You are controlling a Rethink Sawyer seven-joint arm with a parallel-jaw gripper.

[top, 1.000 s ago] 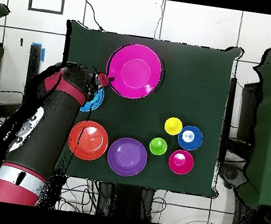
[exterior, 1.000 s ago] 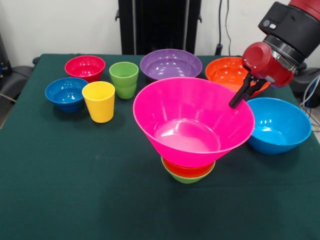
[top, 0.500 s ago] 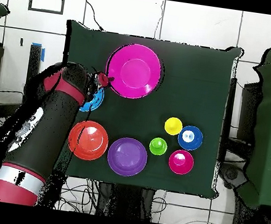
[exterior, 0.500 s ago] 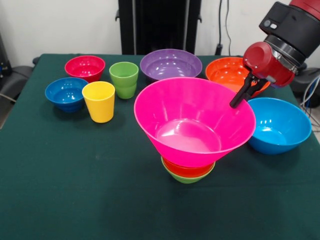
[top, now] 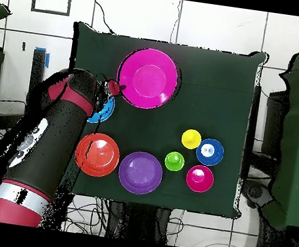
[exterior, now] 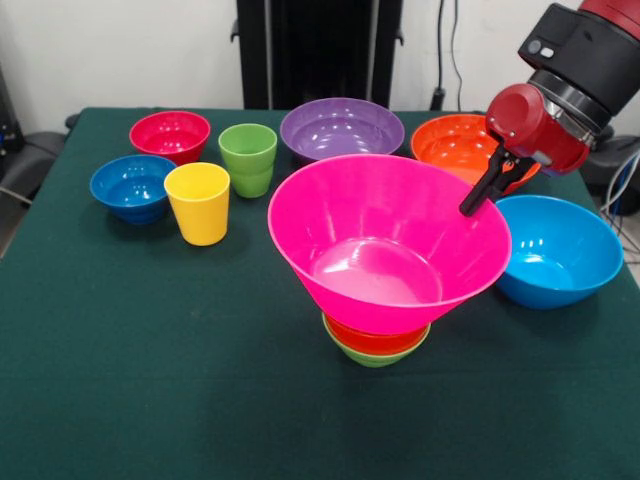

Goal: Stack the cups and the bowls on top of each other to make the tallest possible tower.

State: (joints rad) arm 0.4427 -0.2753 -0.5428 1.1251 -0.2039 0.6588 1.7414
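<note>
While perched on the orange-red small bowl (exterior: 375, 337) and the small green bowl (exterior: 372, 355), large pink bowl (exterior: 388, 243) tops the tower near the table's (exterior: 150, 380) middle. Gripper (exterior: 478, 196) at the pink rim's edge, beside the light blue bowl (exterior: 556, 250); dark fingers close together, grip on the rim impossible to tell. Large orange bowl (exterior: 458, 146) and purple bowl (exterior: 341, 128) behind. Off to the other side: yellow cup (exterior: 198, 203), green cup (exterior: 248, 159), dark blue bowl (exterior: 132, 187), magenta-red bowl (exterior: 170, 135), all upright and apart.
</note>
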